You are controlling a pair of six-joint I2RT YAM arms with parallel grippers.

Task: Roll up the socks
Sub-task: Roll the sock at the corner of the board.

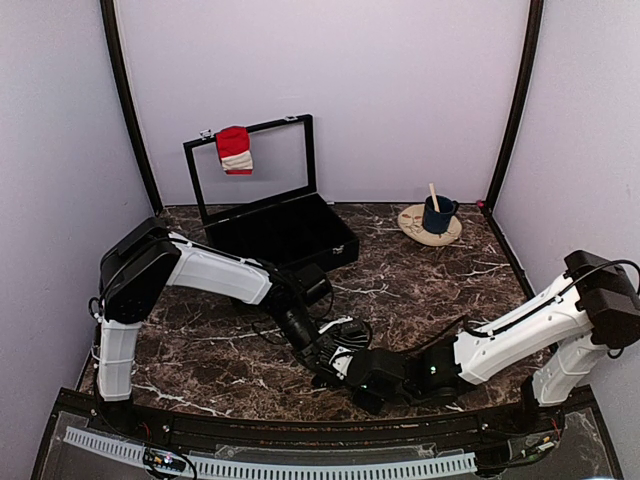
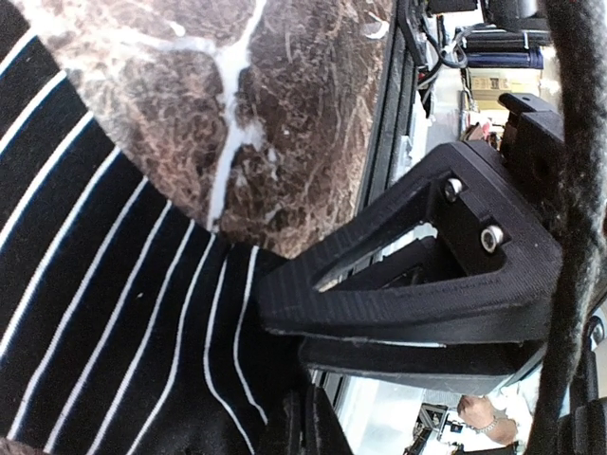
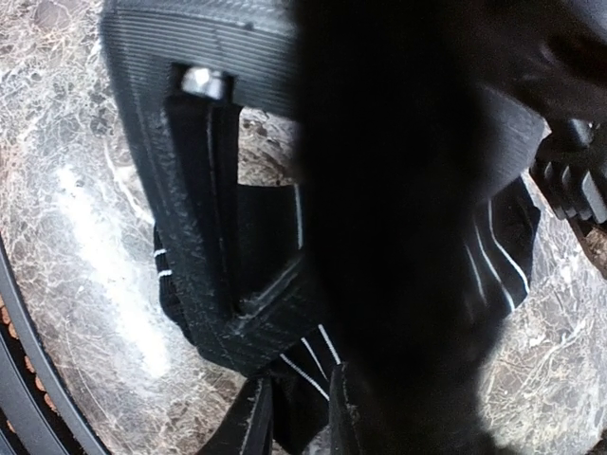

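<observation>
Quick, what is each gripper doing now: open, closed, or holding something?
Left gripper: closed on the black striped sock.
Right gripper: around the same sock; slightly open; whether it is closing cannot be told.

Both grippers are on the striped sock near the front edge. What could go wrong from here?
1. The left gripper and right gripper work the black striped sock very close together; fingers could clash or pinch each other.
2. Much of the sock lies flat; a thin pinch may slip.
3. The red sock hangs on the case lid, far off.
</observation>
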